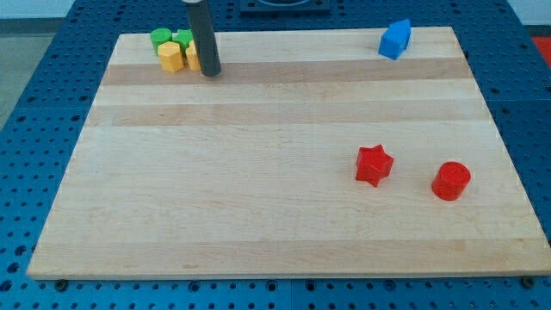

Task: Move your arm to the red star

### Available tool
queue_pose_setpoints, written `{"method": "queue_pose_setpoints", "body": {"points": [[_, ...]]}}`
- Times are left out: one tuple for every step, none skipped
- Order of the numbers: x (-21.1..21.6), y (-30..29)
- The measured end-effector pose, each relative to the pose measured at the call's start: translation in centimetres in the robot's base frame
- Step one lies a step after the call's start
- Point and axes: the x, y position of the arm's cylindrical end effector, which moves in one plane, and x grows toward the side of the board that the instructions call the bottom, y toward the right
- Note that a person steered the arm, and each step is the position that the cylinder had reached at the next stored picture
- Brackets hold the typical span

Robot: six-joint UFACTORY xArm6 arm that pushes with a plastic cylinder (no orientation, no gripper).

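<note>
**Operator:** One camera view only. My tip (pixel 211 72) sits at the view's top left, touching or just beside a small cluster: a yellow block (pixel 173 57) to its left, another yellow block (pixel 193 57) half hidden behind the rod, and two green blocks (pixel 161 37) behind those.

**Observer:** And the target?

**Operator:** The red star (pixel 374 164) lies well apart from my tip, down and toward the view's right. A red cylinder (pixel 451 181) is near it, further right. A blue block (pixel 395 40) sits far to my tip's right, along the top edge of the wooden board (pixel 258 215).

**Observer:** Anything held?

**Operator:** No. There are no fingers here, just a plain rod; nothing opens or closes, and it has hold of nothing.

**Observer:** How would you run it?

**Operator:** I judge a straight diagonal slide works, since the board between looks free. I'd leave the cluster cleanly, without dragging a yellow block along, and slow near the star so I stop beside it rather than shove it toward the cylinder.

**Observer:** Any writing?

**Operator:** None that I can read.
</note>
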Motion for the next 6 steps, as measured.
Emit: {"method": "queue_pose_setpoints", "body": {"points": [[3.2, 5.1], [6.6, 11.2], [9.3, 16.9], [11.7, 21.7], [14.5, 25.5], [16.4, 26.3]]}}
